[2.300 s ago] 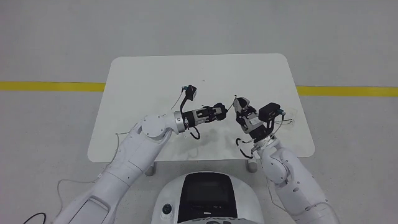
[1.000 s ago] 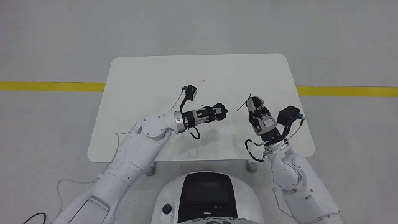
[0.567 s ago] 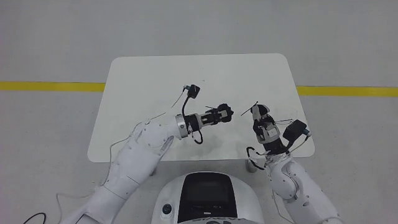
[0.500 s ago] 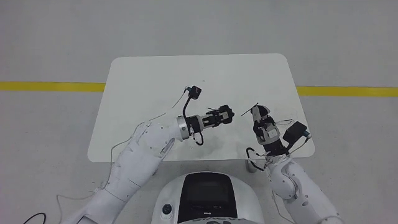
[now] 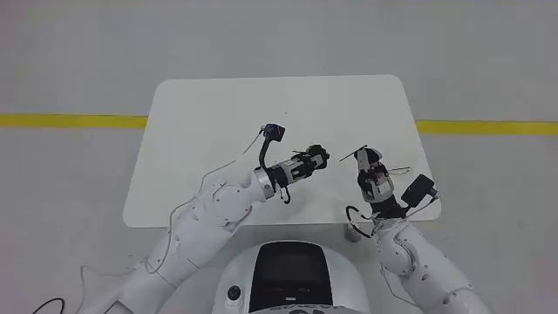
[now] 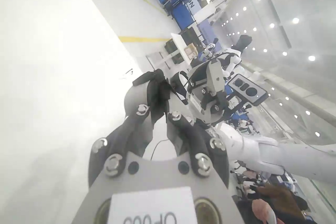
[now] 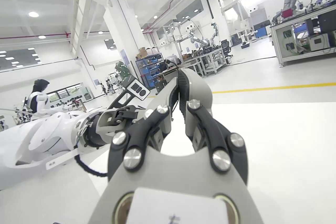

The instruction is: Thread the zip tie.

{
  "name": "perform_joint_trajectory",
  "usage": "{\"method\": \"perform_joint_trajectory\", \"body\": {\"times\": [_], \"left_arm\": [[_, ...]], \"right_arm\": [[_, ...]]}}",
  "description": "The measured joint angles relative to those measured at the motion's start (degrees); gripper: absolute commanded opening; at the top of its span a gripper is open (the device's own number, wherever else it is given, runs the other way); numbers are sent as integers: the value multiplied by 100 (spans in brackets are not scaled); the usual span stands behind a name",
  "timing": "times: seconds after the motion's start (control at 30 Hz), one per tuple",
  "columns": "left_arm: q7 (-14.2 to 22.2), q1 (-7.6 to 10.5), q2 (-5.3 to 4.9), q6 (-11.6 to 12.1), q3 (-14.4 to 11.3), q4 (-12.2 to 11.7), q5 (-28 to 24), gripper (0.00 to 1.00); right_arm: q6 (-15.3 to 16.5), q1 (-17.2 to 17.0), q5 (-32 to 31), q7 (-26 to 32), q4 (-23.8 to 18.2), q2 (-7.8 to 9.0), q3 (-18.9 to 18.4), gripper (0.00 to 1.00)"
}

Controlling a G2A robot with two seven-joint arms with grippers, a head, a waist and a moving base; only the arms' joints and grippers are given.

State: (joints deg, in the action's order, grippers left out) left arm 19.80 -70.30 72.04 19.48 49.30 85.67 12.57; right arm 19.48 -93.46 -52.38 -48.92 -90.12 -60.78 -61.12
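Now, zip tie (image 5: 352, 153): a thin black strip, straight and stiff. One end sits in the tip of the right gripper (image 5: 367, 153). The free end sticks out in the air above the table (image 5: 218, 113), slanting toward the other arm.
Right gripper grip: the two fingers (image 7: 193, 88) are pressed flat together with the strip pinched at the very tip.
Right arm: it comes up from the front edge of the table, and the gripper is held above the right front part.
Left gripper (image 5: 316, 153) grip: its fingers are squeezed tight on a small black piece (image 6: 155, 89). I cannot tell what that piece is.
Left arm: it stretches across from the left side, above the middle front of the table, with its tip facing the right gripper.
Gap: the two tips are near each other but apart. The strip's free end does not touch the left gripper.
Fingers: grey and smooth, with black links and round shiny screws. The right ones have little ridges on the inside.
Table: white, flat and smooth, with round corners.
Floor: pale grey with yellow lines (image 5: 70, 120).
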Motion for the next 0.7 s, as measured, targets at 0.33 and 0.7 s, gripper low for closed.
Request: {"method": "perform_joint_trajectory", "body": {"times": [0.33, 0.7], "left_arm": [[-102, -91, -11, 0, 11, 34, -560, 0], [119, -158, -63, 0, 14, 148, -1147, 0]], "right_arm": [[1, 109, -124, -334, 158, -82, 79, 0], [0, 386, -229, -843, 580, -240, 384, 0]]}}
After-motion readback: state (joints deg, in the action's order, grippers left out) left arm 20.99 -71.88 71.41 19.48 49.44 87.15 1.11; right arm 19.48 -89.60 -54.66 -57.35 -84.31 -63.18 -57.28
